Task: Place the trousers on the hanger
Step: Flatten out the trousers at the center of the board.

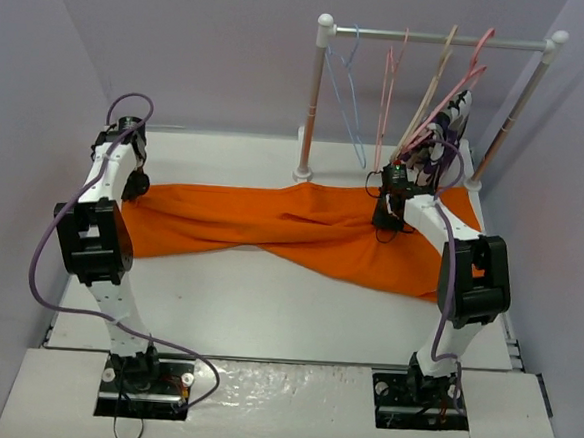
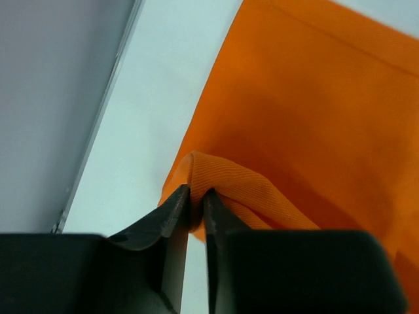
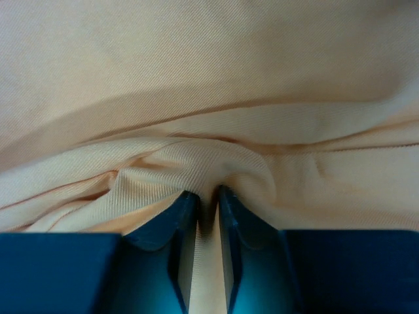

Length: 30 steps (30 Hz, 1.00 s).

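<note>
The orange trousers [image 1: 301, 230] lie spread across the table from left to right, with a twist near the middle. My left gripper [image 1: 134, 190] is at their left end. In the left wrist view it [image 2: 198, 196] is shut on a raised fold at the edge of the trousers [image 2: 314, 118]. My right gripper [image 1: 387, 226] holds the right part. In the right wrist view it [image 3: 208, 196] pinches a bunched ridge of the trousers [image 3: 209, 85], which look pale there. The light-blue hanger [image 1: 353, 93] hangs at the left of the rail, apart from both grippers.
A white rack [image 1: 440, 37] stands at the back right, its left post [image 1: 312, 100] just behind the cloth. Pink hangers [image 1: 389, 95], a beige hanger [image 1: 431, 88] and a patterned garment [image 1: 449, 130] hang on it, close behind my right arm. Walls enclose the table.
</note>
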Tool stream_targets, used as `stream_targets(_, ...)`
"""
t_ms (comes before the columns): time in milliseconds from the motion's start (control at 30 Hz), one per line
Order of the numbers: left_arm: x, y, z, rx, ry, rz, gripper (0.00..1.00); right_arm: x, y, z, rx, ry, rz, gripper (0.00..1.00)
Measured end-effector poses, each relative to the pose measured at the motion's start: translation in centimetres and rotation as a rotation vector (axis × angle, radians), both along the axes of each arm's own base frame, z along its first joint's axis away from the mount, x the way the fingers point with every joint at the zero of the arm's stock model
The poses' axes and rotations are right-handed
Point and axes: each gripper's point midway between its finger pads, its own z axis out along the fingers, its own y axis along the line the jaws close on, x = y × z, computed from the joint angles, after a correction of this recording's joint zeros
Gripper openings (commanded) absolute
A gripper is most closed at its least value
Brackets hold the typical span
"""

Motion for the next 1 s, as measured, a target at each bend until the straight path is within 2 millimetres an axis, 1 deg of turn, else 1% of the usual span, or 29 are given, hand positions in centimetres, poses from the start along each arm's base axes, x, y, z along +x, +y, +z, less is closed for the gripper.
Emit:
stream_targets(33, 1.0, 0.0, -0.4, -0.007, -0.013, -0.007, 0.22, 0.0, 0.0, -0.2, -0.003, 0.004, 0.001, 0.34)
stream_targets(100, 3.0, 0.0, -1.5, -0.023, -0.035, -0.02, 0.39, 0.1, -0.1, -0.3, -0.006, 0.006, 0.001, 0.47)
stream_targets(200, 5.1, -0.5, -3.4, -0.067, -0.054, -0.044, 0.66, 0.1, -0.1, -0.3, -0.009, 0.004, 0.006, 0.63)
stream_targets(233, 5.4, -0.8, -3.6, -0.085, -0.066, -0.052, 0.72, 0.1, -0.1, -0.2, -0.009, 0.002, 0.01, 0.67)
stream_targets(300, 5.5, -1.4, -3.4, -0.112, -0.098, -0.066, 0.79, 0.1, 0.0, 0.2, -0.006, -0.007, 0.018, 0.74)
stream_targets(333, 5.4, -1.6, -3.1, -0.124, -0.112, -0.071, 0.8, 0.1, 0.0, 0.5, -0.004, -0.012, 0.022, 0.77)
stream_targets(400, 5.5, -2.0, -1.2, -0.13, -0.197, -0.078, 0.8, -0.1, 0.2, 1.5, 0.007, -0.037, 0.034, 0.81)
stream_targets(433, 5.0, -2.1, 0.0, -0.132, -0.24, -0.075, 0.8, -0.5, 0.2, 2.2, 0.014, -0.053, 0.038, 0.82)
stream_targets(500, 2.8, -2.3, 2.7, -0.138, -0.309, -0.057, 0.79, -1.2, 0.3, 4.4, 0.032, -0.1, 0.048, 0.84)
stream_targets(567, 1.0, -1.8, 5.6, -0.141, -0.421, -0.019, 0.76, -1.7, 0.6, 7.2, 0.063, -0.173, 0.062, 0.84)
stream_targets(633, -1.6, -0.6, 7.1, -0.149, -0.5, 0.048, 0.73, -2.4, 0.9, 10.0, 0.1, -0.249, 0.079, 0.85)
stream_targets(667, -3.1, 0.2, 7.1, -0.156, -0.522, 0.091, 0.71, -2.8, 1.1, 10.9, 0.118, -0.273, 0.086, 0.85)
stream_targets(700, -4.5, 1.0, 6.7, -0.165, -0.534, 0.138, 0.7, -3.3, 1.2, 11.6, 0.136, -0.293, 0.094, 0.85)
stream_targets(733, -5.7, 1.7, 5.6, -0.177, -0.523, 0.183, 0.69, -3.9, 1.2, 11.9, 0.151, -0.301, 0.1, 0.85)
stream_targets(800, -7.8, 2.7, 2.7, -0.211, -0.486, 0.266, 0.67, -4.8, 1.4, 12.1, 0.177, -0.305, 0.113, 0.86)
stream_targets(833, -8.6, 2.8, 0.8, -0.242, -0.459, 0.302, 0.66, -5.2, 1.6, 12.0, 0.19, -0.3, 0.123, 0.86)
stream_targets(867, -9.4, 2.6, -1.1, -0.275, -0.427, 0.332, 0.65, -5.6, 1.8, 11.8, 0.203, -0.294, 0.133, 0.86)
stream_targets(933, -11.0, 1.4, -4.8, -0.347, -0.349, 0.371, 0.64, -6.3, 2.2, 11.3, 0.225, -0.275, 0.151, 0.86)
stream_targets(967, -11.8, 0.7, -6.3, -0.381, -0.315, 0.386, 0.63, -6.6, 2.4, 11.0, 0.235, -0.265, 0.159, 0.86)
stream_targets(1000, -12.2, 0.1, -7.2, -0.403, -0.295, 0.394, 0.61, -6.9, 2.5, 10.8, 0.244, -0.258, 0.167, 0.86)
